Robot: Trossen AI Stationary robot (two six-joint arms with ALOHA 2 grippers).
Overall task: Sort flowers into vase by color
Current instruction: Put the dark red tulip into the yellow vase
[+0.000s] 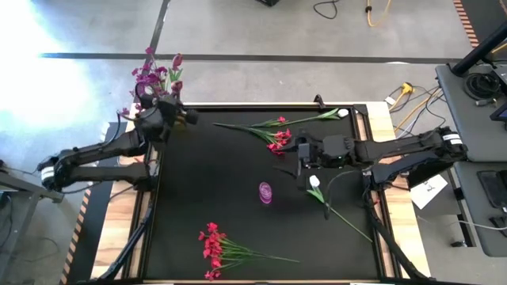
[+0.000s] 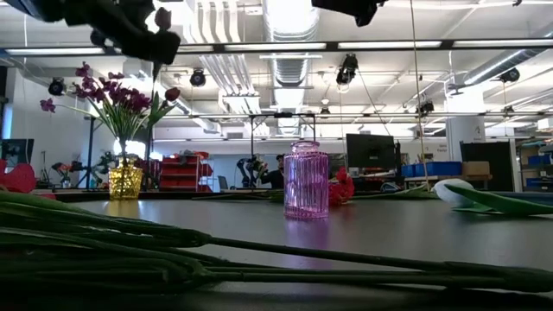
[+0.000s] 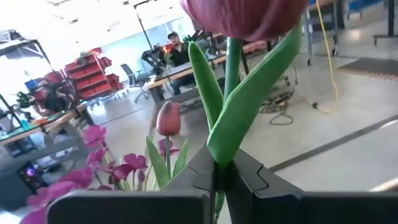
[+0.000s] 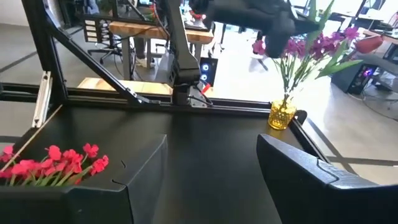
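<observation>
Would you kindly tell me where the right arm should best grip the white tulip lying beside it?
Grip the white tulip on its thin bare stem just below the leaves, coming straight down from above. It lies flat on the table, stem running diagonally, so the right gripper, now open, should straddle it crosswise.

dark red bud (image 3: 249, 15): top cut off by the left wrist picture's upper edge | its stem (image 3: 231, 68): lower end hidden between the left gripper (image 3: 219, 177) fingers | yellow vase (image 1: 142, 109): mostly hidden under that gripper from above | red-pink clusters (image 2: 343, 187): half hidden behind the purple vase (image 2: 306, 180) in the low view
</observation>
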